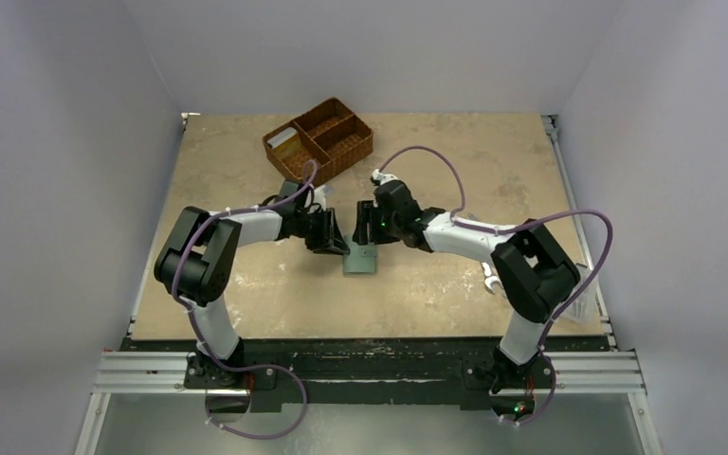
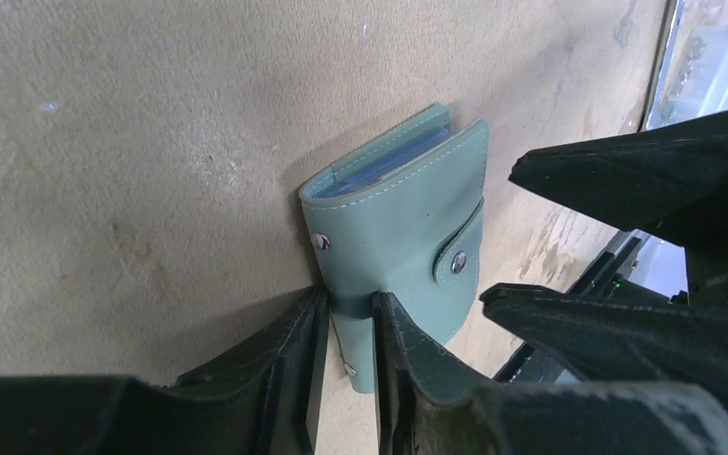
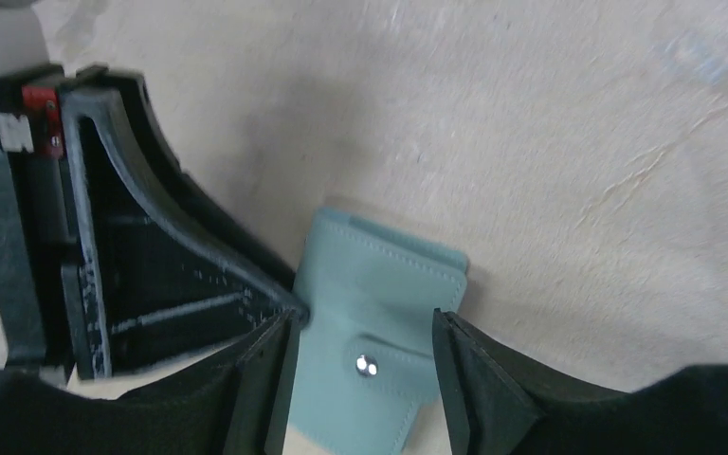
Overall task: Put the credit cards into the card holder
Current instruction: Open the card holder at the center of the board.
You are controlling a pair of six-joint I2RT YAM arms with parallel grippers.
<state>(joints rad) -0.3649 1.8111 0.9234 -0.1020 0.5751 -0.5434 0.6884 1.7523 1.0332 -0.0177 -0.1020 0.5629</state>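
Note:
The teal card holder [image 1: 361, 259] lies folded at the table's middle, its snap strap fastened [image 2: 408, 227]. My left gripper [image 2: 349, 322] is shut on the holder's near corner, one finger on each face. My right gripper [image 3: 365, 365] is open and straddles the holder [image 3: 379, 313] from the other side, its fingers [image 3: 270, 379] apart from the sides. Thin layered edges [image 2: 393, 159] show at the holder's open end. A pale flat card-like piece [image 1: 282, 138] lies in the basket's left compartment. I see no loose card on the table.
The brown wicker basket [image 1: 341, 128] stands at the back, behind both grippers. A small white object [image 1: 489, 277] lies by the right arm. A clear plastic box [image 2: 720, 66] sits at the table's right edge. The two grippers are almost touching.

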